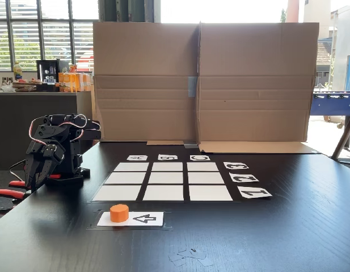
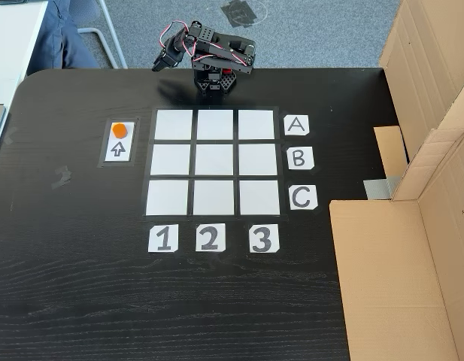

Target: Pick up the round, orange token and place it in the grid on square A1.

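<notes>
Currently, in the fixed view from the table's near edge, the arm [image 1: 53, 150] sits folded at the far left of the black table [image 1: 288, 226], its gripper [image 1: 37, 173] hanging down close to the tabletop beside the base, well apart from everything on the table. Gripper holds nothing; how far the jaws stand apart cannot be told from either picture. Moving right: the orange token [image 1: 119, 212] stands upright on the left end of the white card with the black arrow [image 1: 142, 219], arrow head pointing at it. Card lies just in front of the grid's [image 1: 167, 178] near-left cell, separated by a black gap. Grid cells all bare white. Letter labels run along the far edge of the grid, number labels down its right side, all sideways from this camera. Cardboard wall [image 1: 203, 79] stands behind the grid. In the fixed view from above: token [image 2: 119, 129] on the top end of the arrow card [image 2: 118, 150], left of the grid [image 2: 213, 161], arrow pointing up toward it. Square A1 [image 2: 173, 125] is the top-left cell here, in the row of label A and the column of label 1, just right of the token and card, not touching. Arm [image 2: 213, 56] at the top edge of the table, above the grid's middle column, gripper [image 2: 162, 63] pointing left. Cardboard [image 2: 412, 226] along the right side.
</notes>
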You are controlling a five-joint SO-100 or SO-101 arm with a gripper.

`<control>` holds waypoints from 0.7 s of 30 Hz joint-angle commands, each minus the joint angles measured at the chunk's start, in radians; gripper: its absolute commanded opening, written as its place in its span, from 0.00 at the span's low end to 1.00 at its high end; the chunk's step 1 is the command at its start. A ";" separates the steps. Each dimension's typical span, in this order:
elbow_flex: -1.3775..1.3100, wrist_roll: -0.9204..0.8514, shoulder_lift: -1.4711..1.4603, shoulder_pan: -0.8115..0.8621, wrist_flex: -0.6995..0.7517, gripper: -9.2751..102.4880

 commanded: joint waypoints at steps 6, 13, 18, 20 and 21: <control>-0.104 0.008 -0.164 0.008 0.002 0.15; -0.170 0.006 -0.244 0.006 0.002 0.16; -0.287 -0.026 -0.407 -0.012 0.002 0.18; -0.337 -0.072 -0.489 -0.020 0.006 0.19; -0.367 -0.092 -0.535 -0.028 0.014 0.19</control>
